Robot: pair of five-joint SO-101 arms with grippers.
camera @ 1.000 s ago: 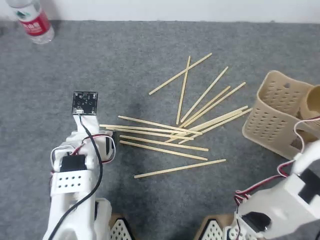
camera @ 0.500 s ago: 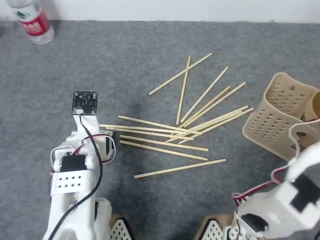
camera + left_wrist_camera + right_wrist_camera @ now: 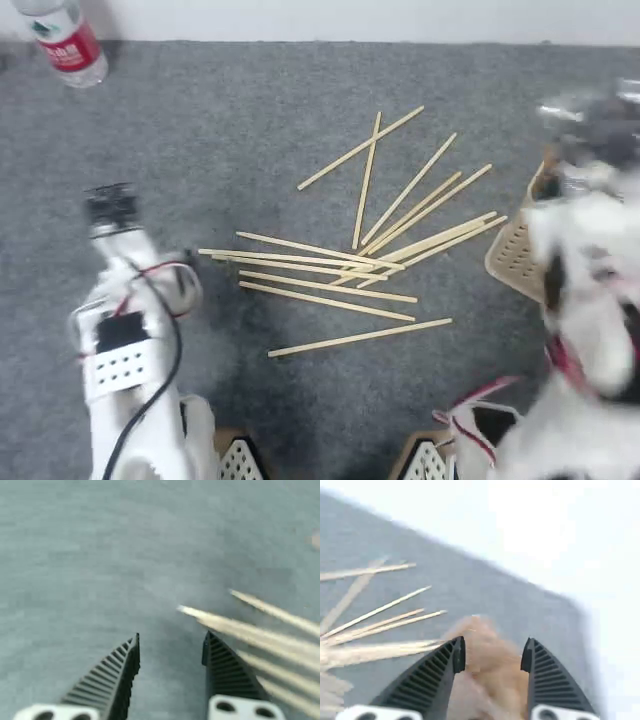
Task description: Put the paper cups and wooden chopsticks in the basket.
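Grey bench point(image 3: 250, 120) spreads wide under everything. The right arm point(image 3: 590, 300), big and blurred, rises to the right of the wooden chopsticks point(image 3: 375, 258), covering much of the basket point(image 3: 512, 255). Right jaws are spread, gripping nothing, with the basket point(image 3: 490, 680) a tan blur just beyond them. The left arm point(image 3: 125, 330) stands left of the chopsticks. Left jaws are spread too, nothing between them, with the chopsticks' point(image 3: 250, 632) ends just beside one jaw. The basket sits just right of the chopsticks. The chopsticks themselves lie loose and crisscrossed on the bench. A bottle point(image 3: 65, 35) stands well up-left of them.
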